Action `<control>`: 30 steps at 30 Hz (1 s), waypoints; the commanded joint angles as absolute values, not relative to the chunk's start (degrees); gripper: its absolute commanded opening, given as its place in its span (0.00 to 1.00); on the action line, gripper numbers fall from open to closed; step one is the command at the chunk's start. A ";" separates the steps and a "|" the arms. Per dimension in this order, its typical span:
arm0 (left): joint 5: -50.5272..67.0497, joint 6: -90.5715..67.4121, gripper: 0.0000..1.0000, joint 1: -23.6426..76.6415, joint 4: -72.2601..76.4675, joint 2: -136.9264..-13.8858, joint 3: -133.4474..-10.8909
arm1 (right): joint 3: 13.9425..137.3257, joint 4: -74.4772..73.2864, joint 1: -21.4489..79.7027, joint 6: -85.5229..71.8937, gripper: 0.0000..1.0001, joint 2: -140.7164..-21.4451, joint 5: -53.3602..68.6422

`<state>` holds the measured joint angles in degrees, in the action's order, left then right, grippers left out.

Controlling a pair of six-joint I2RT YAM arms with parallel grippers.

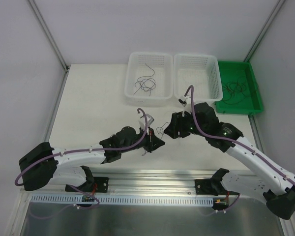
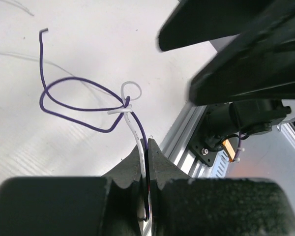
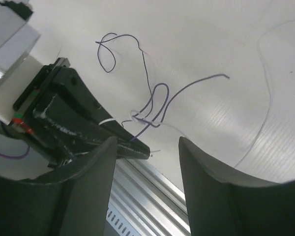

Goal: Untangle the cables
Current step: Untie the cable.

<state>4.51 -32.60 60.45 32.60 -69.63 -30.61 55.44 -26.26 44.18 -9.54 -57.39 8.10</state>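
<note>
Purple wire (image 2: 42, 54) and a white wire (image 2: 133, 124) tied into one small knot (image 2: 126, 106), that's the bit of the cables being worked here. The left gripper (image 2: 146, 145) is clamped flat on both strands just behind the knot, so the knot and the purple loops stick out right ahead of its jaw tips, with the table (image 2: 88, 29) beyond them. Guessing the pinch sits that close on purpose: it anchors the tangle and leaves the loops free to be pulled at.

The right gripper (image 3: 147, 147) faces it tip to tip, jaws spread fairly wide with nothing between them. From its own camera the knot hangs just ahead of the gap, off the left gripper's tip, which pokes in beside one jaw. Loose purple ends trail away further ahead of the jaws. My read is that it's lined up to grab one loop or free end and draw it away while the other side holds. The risk is nipping both strands together, which would just tighten the knot. Nowhere near untangled yet
</note>
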 commanded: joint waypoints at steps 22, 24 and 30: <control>11.95 -29.71 0.00 60.91 41.05 -66.71 -26.89 | 44.47 -12.04 44.56 5.01 0.41 -50.27 20.48; 12.13 -29.62 0.00 60.91 41.04 -66.71 -26.98 | 44.39 -11.60 44.47 5.01 0.40 -50.36 20.65; 11.34 -29.62 0.00 60.91 40.61 -66.18 -26.90 | 44.48 -11.69 44.47 3.96 0.27 -50.98 21.10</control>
